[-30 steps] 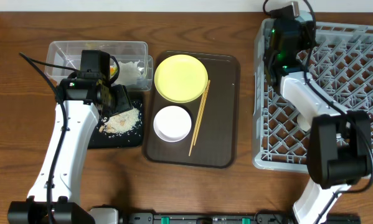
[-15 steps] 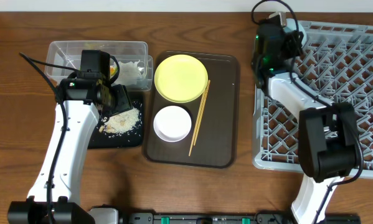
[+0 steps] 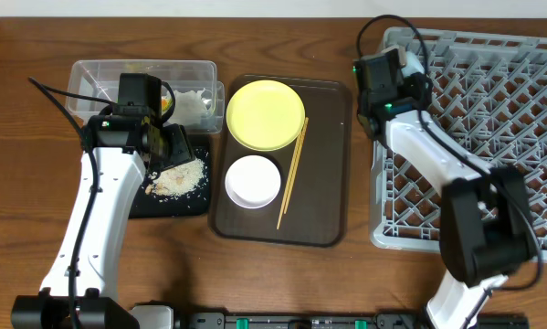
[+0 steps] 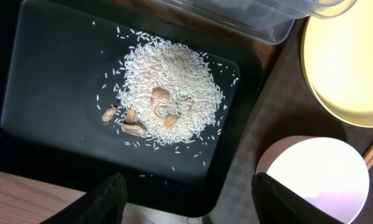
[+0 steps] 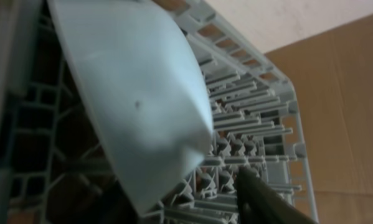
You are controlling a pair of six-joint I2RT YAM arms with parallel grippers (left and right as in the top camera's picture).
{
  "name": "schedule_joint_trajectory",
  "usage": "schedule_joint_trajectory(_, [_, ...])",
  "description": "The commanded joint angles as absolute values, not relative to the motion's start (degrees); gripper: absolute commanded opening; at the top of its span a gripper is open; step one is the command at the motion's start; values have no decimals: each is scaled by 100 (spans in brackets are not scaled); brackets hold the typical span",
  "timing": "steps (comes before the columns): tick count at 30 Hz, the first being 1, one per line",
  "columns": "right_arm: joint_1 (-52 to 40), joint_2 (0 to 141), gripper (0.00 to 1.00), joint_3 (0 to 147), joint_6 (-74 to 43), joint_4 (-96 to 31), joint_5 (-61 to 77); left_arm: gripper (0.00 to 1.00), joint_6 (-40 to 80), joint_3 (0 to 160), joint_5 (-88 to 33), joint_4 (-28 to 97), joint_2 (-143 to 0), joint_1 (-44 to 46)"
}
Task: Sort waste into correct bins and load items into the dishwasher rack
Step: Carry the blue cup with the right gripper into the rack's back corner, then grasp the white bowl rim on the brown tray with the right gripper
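The round light-blue bowl [image 5: 130, 106] is tilting over the grey pegged plastic rack [image 5: 254, 134] and could be toppling if released; right jaws' state I cannot tell, left jaws are hanging open.

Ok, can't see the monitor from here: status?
Left gripper open above rice in black tray. Right gripper at rack corner by light-blue bowl; grip unclear. Yellow plate, white bowl, chopsticks not yet loaded.

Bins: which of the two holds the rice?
The shallow black tray, with the rice pile spread toward its right side; the other bin is the clear plastic tub.
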State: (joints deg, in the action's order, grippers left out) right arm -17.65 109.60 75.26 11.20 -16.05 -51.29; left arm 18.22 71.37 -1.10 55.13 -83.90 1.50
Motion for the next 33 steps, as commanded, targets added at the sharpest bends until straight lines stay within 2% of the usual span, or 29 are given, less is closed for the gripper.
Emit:
schedule_joint_trajectory(1, [-1765,10409,56,7542,622,-1719,-4766,67,1874,7146,-82,5524,-8359,126])
schedule_joint_trajectory(5, [-1765,9924,64,7542,624,-1747,-4222,68,1874,7146,-82,5527,-8359,126])
schedule_joint_trajectory(9, [-1809,9487,68,7542,624,-1872,-2565,68,1872,7146,-80,5542,-8359,126])
schedule_joint_trajectory(16, [-1940,9371,63,7540,-93,-2257,1096,68,1870,7146,-54,5570,-8359,126])
schedule_joint_trajectory(18, [-2040,9424,62,7531,-274,-2438,1649,68,1874,7146,165,5662,-8359,123])
schedule_joint_trajectory(26, [-2877,9946,67,7529,-333,-3218,1975,68,2615,7146,521,5988,-8357,-303])
schedule_joint_trajectory(33, [-3575,10726,55,7531,-534,-3361,1800,68,2797,7146,478,6130,-8357,-816])
